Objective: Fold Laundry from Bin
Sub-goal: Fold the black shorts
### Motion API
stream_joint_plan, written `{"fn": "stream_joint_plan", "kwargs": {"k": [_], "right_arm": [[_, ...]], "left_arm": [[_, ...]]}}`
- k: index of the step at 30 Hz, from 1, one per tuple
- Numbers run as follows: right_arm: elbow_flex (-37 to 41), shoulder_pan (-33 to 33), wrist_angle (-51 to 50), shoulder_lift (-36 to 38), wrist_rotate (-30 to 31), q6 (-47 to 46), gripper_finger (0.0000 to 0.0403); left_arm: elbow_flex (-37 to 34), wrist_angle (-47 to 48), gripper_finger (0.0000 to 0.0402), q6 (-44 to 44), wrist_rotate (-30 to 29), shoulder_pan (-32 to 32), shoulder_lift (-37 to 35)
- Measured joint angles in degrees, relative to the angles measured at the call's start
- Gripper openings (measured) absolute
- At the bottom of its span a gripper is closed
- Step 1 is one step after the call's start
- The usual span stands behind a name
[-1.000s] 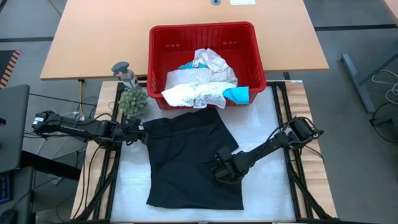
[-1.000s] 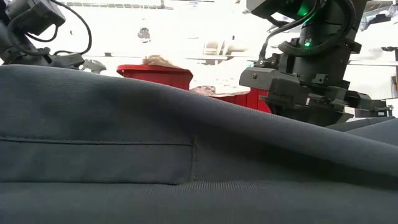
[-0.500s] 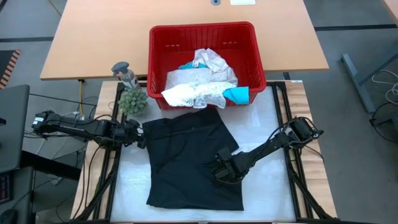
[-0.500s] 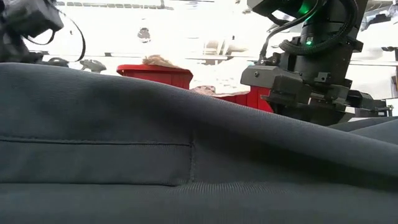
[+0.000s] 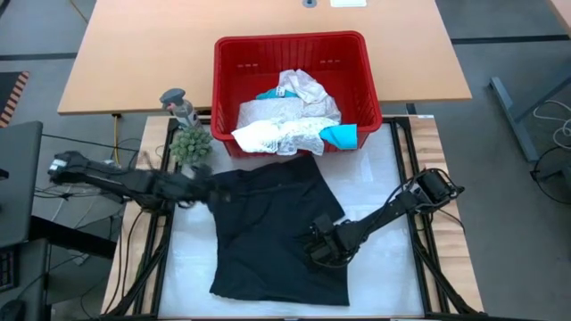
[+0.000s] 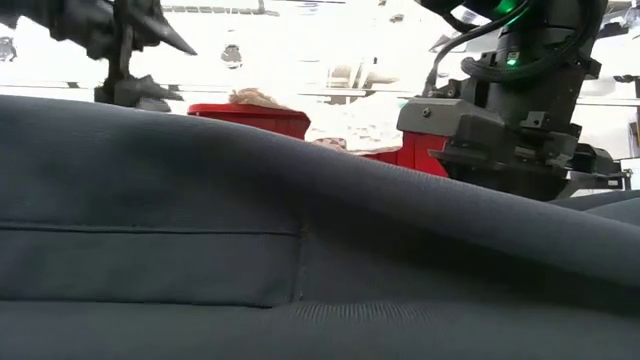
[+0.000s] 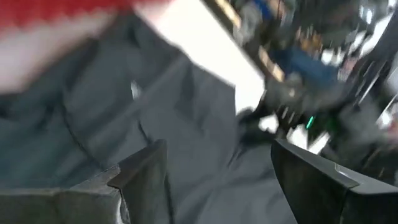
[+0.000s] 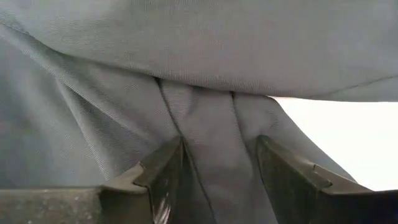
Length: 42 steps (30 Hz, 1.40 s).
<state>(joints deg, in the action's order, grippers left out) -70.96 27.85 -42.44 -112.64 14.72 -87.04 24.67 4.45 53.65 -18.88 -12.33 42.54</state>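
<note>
A black garment point(image 5: 268, 227) lies spread flat on the white table top, and it fills the foreground of the low view point(image 6: 250, 250). The red bin point(image 5: 232, 53) stands beyond it with white lacy cloth point(image 5: 281, 125) and teal cloth point(image 5: 339, 135) inside; some of this spills over the bin's near rim. My left gripper point(image 5: 203, 189) hovers open over the garment's far left corner, with nothing between its fingers point(image 7: 217, 168). My right gripper point(image 5: 321, 250) stands open on the garment near its right edge. My right gripper comes from above, pointing steeply down, and its open fingers point(image 8: 165, 171) rest on the black garment near the right edge. A raised ridge of the cloth point(image 8: 214, 143) stands between the two fingers. The garment stays on the table.
A small green plant point(image 5: 190, 143) and a spray bottle point(image 5: 178, 105) stand at the table's far left, close to my left arm. A wooden desk point(image 5: 134, 53) carries the far part of the bin. White table top point(image 5: 384, 178) is bare to the right of the garment.
My left gripper has risen from the garment's far left corner and tipped up toward level; it shows blurred. The black garment lies as before. My right gripper has kept still.
</note>
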Motion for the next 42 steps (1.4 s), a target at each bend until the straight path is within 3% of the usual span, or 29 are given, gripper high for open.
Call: {"fn": "stream_joint_plan", "kwargs": {"k": [5, 8, 15, 18, 21, 26, 30, 35, 42], "right_arm": [[-0.2, 0.2, -0.1, 1.0, 0.4, 0.0, 0.0232], [-1.2, 1.2, -1.5, 3.1, 4.2, 1.2, 0.0232], [-4.2, 0.4, -13.2, 17.1, 17.3, 0.3, 0.0219], [-4.3, -3.5, -19.6, 22.8, 19.0, 0.1, 0.0213], [-4.3, -10.0, -26.7, 25.8, 17.0, 3.3, 0.0207], [-2.0, -21.7, -19.1, 25.5, 10.3, 19.7, 0.0204], [1.3, -29.1, -14.1, 22.9, 2.9, 28.6, 0.0207], [7.2, -33.6, -4.1, 22.4, -3.3, 33.4, 0.0218], [13.7, -35.8, 8.7, 22.3, -4.4, 37.7, 0.0223]], "left_arm": [[-5.8, -9.1, 0.0275, 3.1, -0.7, -3.8, 13.2], [-6.8, -16.2, 0.0274, 4.5, -0.2, -5.9, 19.6], [-6.7, -22.7, 0.0274, 5.8, -0.5, -10.4, 32.4], [-6.6, -23.1, 0.0274, 7.4, -2.1, -11.5, 37.6], [-6.4, -25.3, 0.0274, 9.1, -2.9, -12.4, 41.9], [-6.4, -31.7, 0.0274, 7.7, -2.6, -14.7, 45.6], [-6.0, -31.4, 0.0274, 8.2, -2.0, -16.5, 46.1], [-6.0, -31.3, 0.0274, 9.7, -2.0, -18.2, 46.1], [-4.6, -30.3, 0.0274, 11.2, -2.4, -18.3, 46.3]]}}
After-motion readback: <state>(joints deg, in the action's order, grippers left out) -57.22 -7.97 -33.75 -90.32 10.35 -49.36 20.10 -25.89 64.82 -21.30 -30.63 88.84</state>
